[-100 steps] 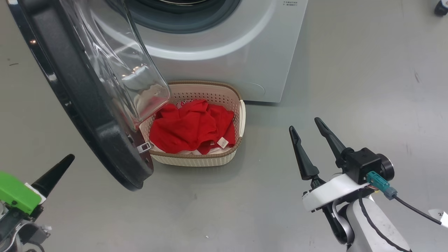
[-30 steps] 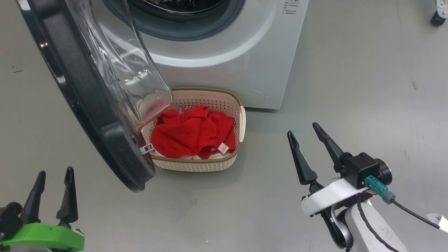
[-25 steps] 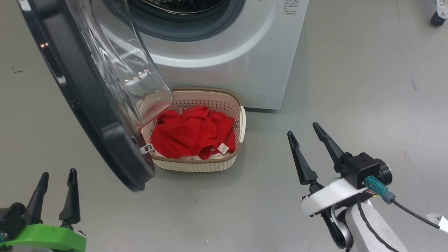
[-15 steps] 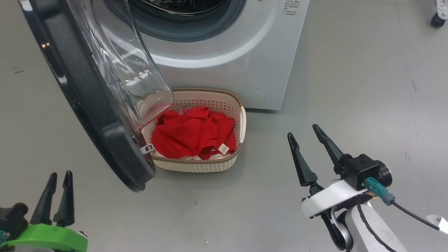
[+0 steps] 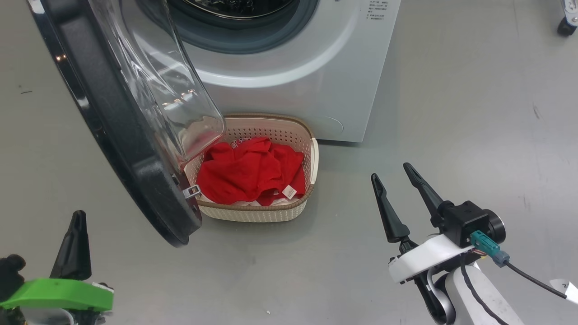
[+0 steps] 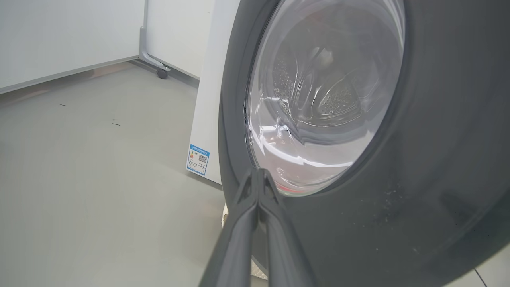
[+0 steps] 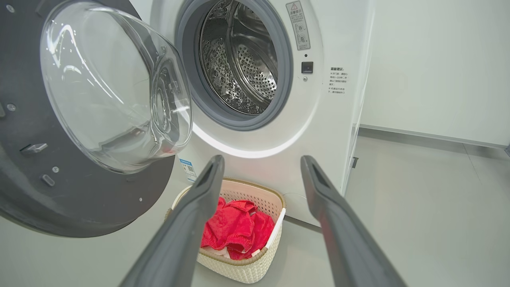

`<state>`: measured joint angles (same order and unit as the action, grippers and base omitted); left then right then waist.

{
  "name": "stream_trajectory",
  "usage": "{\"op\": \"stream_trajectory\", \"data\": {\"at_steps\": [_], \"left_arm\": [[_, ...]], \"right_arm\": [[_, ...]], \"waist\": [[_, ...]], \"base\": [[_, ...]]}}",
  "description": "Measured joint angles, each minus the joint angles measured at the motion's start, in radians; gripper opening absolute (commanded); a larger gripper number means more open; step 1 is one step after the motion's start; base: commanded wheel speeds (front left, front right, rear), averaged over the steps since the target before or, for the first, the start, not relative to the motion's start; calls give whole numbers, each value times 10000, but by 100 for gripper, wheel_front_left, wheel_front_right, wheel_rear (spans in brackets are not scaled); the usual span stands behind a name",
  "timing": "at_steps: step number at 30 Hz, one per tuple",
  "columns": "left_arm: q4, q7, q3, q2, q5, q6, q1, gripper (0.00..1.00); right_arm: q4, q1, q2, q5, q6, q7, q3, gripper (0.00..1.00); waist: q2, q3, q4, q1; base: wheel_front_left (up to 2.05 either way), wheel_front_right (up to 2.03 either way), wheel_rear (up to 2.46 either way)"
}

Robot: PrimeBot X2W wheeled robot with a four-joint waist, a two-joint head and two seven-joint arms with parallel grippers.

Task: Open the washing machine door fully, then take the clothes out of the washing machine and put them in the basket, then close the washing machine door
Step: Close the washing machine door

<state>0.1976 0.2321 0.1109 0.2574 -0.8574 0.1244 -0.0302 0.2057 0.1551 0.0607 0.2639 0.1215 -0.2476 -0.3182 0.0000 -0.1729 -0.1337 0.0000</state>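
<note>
The washing machine (image 5: 289, 90) stands at the top with its steel drum (image 7: 243, 59) showing no clothes. The washing machine door (image 5: 122, 144) hangs open to the left, black rim and clear glass bowl (image 7: 115, 91) facing out. Below the drum mouth sits the cream basket (image 5: 253, 213) with the red clothes (image 5: 248, 174) piled in it. My left gripper (image 5: 79, 215) is shut on nothing at the lower left; in the left wrist view its joined tips (image 6: 259, 175) point at the door's outer face (image 6: 438, 159). My right gripper (image 5: 390, 171) stands open to the right of the basket.
Bare grey floor lies all around. A small blue label (image 6: 198, 159) is on the machine's white side. A caster wheel (image 5: 566, 25) sits at the far right, and another wheel (image 6: 161, 73) under a white panel behind the machine.
My left gripper's fingers have closed together from wide open, low at the left by the door. The right arm has stayed put, still open.
</note>
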Motion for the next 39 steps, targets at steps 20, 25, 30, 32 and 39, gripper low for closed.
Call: {"op": "stream_trajectory", "data": {"at_steps": [20,25,30,32,39], "left_arm": [[-1423,-3568,-1246,-1444,-8284,0,-519,0],[-1452,-4550,-1588,-1534,-9938,-353,-507,0],[-1770,-5428,-1733,-1498,-11014,-817,-502,0],[-1806,-5672,-1743,-1388,-11116,-984,-486,0],[-2088,-6295,-1785,-1087,-11317,-1384,-456,0]], "right_arm": [[8,-7,-12,0,2,0,-109,100],[4,-9,-13,0,4,0,-113,100],[-2,-9,-13,0,4,0,-107,100],[-4,-9,-13,0,4,0,-102,100],[-12,-9,-15,0,4,0,-77,100]], "waist": [[0,-21,8,0],[0,-57,24,0],[0,-97,19,0],[0,-119,12,0],[0,-211,-19,0]], "base": [[0,0,0],[0,0,0],[0,0,0],[0,0,0],[0,0,0]]}}
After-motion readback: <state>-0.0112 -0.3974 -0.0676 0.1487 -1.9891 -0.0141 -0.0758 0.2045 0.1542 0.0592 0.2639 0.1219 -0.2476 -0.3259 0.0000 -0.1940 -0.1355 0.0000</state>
